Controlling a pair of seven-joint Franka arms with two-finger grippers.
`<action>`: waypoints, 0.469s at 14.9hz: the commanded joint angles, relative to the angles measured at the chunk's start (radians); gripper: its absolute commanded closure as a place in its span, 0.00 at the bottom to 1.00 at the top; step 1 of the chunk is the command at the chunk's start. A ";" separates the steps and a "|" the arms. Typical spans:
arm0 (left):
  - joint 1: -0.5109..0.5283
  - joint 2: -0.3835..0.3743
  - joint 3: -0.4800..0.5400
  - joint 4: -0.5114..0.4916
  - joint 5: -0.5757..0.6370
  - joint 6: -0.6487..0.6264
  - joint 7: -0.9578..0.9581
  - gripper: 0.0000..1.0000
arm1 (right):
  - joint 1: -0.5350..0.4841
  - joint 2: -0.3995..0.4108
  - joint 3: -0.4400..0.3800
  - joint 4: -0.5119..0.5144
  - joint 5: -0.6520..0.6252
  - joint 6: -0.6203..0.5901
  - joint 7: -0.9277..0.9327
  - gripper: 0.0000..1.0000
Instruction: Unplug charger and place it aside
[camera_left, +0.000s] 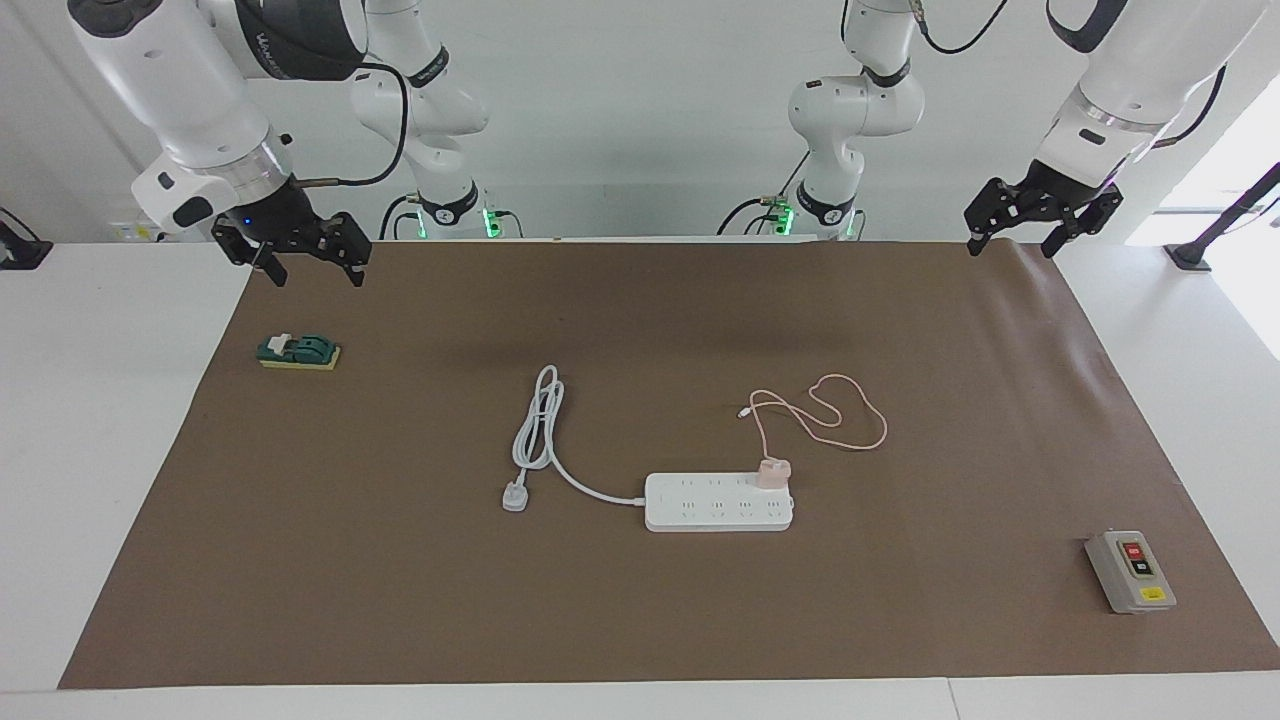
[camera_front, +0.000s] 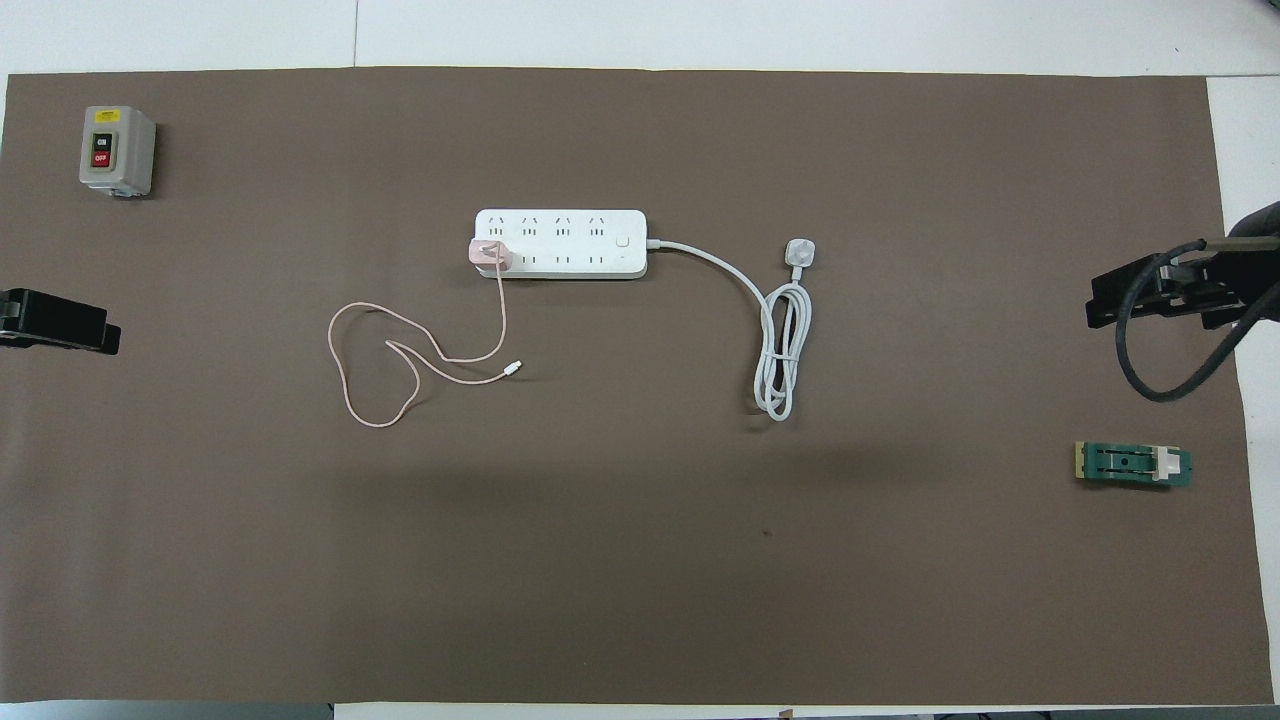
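- I see my left hand (camera_left: 1042, 243) hanging up in the air over the left arm's end of the brown mat (camera_left: 640, 620), its fingers spread wide and holding nothing.
- My right hand (camera_left: 305, 262) hangs over the right arm's end of the mat, fingers apart and empty as well.
- The charger (camera_left: 773, 473) is well apart from both hands, roughly between them near the middle of the desk (camera_left: 110, 470). It is plugged into the power strip (camera_left: 718, 503), at the strip's end toward my left hand.
- Its thin pink cable (camera_left: 835, 415) lies in loose loops on the mat, nearer to the robots than the strip, with the small connector lying free on the mat.
- The strip's thick white cord (camera_left: 540, 430) and plug lie coiled toward my right hand's end.
- A green block (camera_left: 298, 352) sits on the mat near my right hand, almost under it.
- A grey switch box (camera_left: 1130, 571) with red and black buttons sits toward my left hand's end, farther from the robots than the strip.
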 joint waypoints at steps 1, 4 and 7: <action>0.004 0.005 0.010 -0.007 -0.010 0.040 0.019 0.00 | -0.017 -0.011 0.012 -0.005 -0.006 -0.008 -0.023 0.00; 0.005 0.005 0.010 -0.009 -0.008 0.040 0.010 0.00 | -0.011 -0.019 0.012 -0.006 -0.021 -0.017 -0.021 0.00; 0.005 0.005 0.010 -0.009 -0.008 0.032 -0.027 0.00 | -0.019 -0.034 0.012 -0.008 -0.017 -0.013 -0.018 0.00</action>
